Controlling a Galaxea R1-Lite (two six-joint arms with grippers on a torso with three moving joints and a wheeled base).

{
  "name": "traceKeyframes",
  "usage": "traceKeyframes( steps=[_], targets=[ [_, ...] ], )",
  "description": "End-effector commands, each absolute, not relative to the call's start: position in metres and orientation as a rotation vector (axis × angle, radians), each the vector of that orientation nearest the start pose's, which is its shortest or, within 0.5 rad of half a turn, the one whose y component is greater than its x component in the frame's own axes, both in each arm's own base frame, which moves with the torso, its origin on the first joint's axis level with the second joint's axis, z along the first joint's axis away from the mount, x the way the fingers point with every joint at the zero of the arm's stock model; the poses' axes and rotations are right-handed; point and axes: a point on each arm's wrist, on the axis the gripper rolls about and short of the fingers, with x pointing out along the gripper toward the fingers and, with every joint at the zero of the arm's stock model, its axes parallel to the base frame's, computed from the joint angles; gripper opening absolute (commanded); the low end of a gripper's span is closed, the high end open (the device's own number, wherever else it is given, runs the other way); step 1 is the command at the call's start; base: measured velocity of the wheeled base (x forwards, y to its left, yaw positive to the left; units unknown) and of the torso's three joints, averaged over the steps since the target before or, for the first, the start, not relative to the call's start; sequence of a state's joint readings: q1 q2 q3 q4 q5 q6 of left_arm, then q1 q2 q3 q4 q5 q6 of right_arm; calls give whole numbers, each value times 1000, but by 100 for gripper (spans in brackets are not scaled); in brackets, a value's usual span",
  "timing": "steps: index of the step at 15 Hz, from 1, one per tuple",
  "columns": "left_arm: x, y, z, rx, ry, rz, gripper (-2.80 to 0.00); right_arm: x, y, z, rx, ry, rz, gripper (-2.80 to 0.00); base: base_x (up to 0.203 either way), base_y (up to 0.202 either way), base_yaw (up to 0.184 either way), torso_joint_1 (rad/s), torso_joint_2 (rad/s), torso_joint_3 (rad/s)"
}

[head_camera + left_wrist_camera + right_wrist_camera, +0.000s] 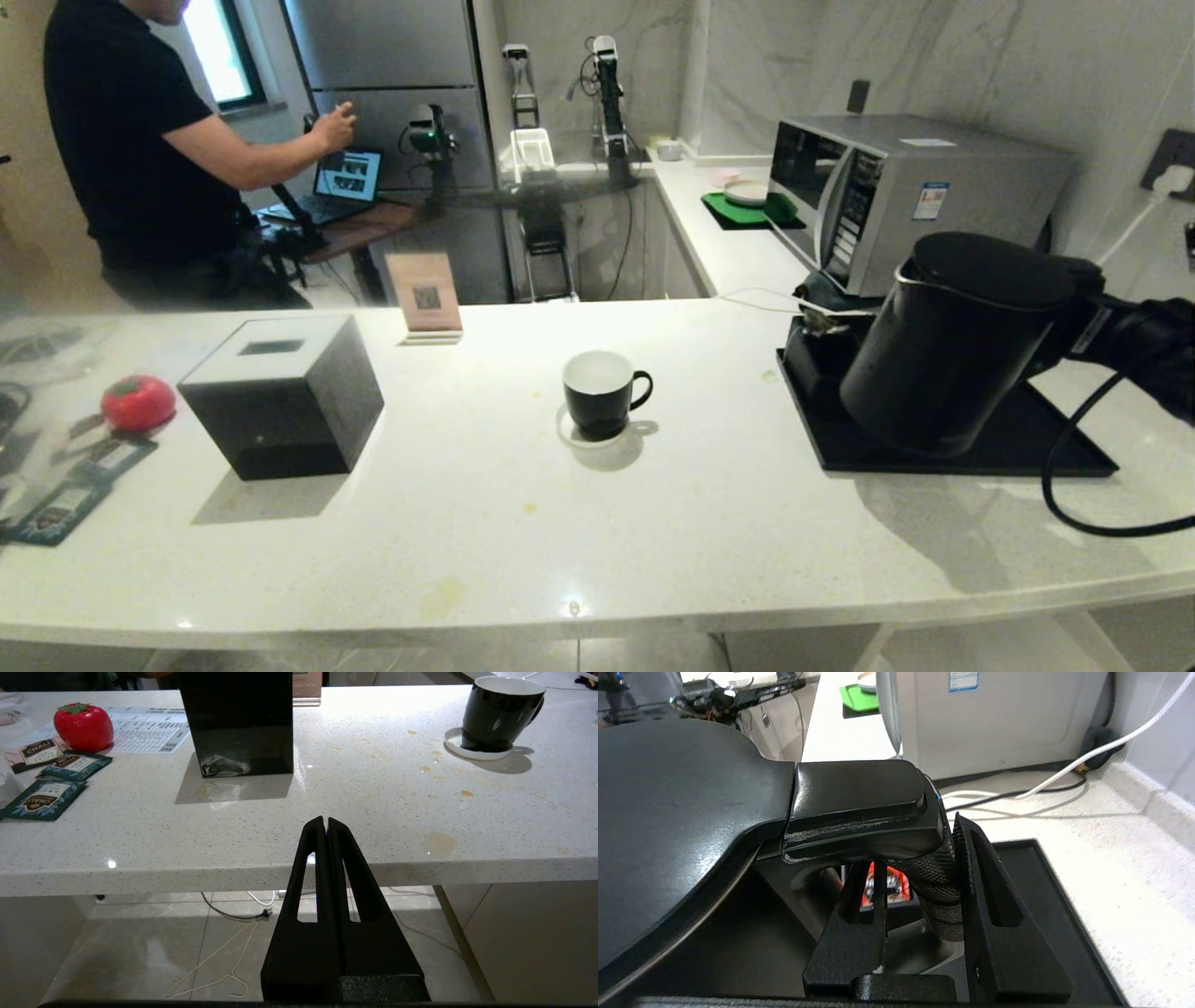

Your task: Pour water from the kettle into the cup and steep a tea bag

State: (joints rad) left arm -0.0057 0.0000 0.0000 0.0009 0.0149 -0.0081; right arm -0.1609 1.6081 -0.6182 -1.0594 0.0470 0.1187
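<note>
Right gripper (920, 868) I've got clamped on the kettle (943, 345) handle, kettle tilted over its black tray (1046, 448); left gripper (326, 823) pressed together, idle.

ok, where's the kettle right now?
Head view, right side: the kettle is tilted above the black tray in front of the microwave, its handle gripped by the right end effector.
</note>
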Motion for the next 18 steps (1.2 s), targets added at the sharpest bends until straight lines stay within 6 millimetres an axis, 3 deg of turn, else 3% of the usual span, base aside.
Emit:
traceKeyframes(
  steps=[1,18],
  targets=[
    [-23,0,75,-8,3,9,-280,268,-37,201,110,-75,-89,-280,0,0,0,0,0,0],
    [-23,0,75,-8,3,9,-280,241,-33,200,108,-51,-89,-280,0,0,0,0,0,0]
  ],
)
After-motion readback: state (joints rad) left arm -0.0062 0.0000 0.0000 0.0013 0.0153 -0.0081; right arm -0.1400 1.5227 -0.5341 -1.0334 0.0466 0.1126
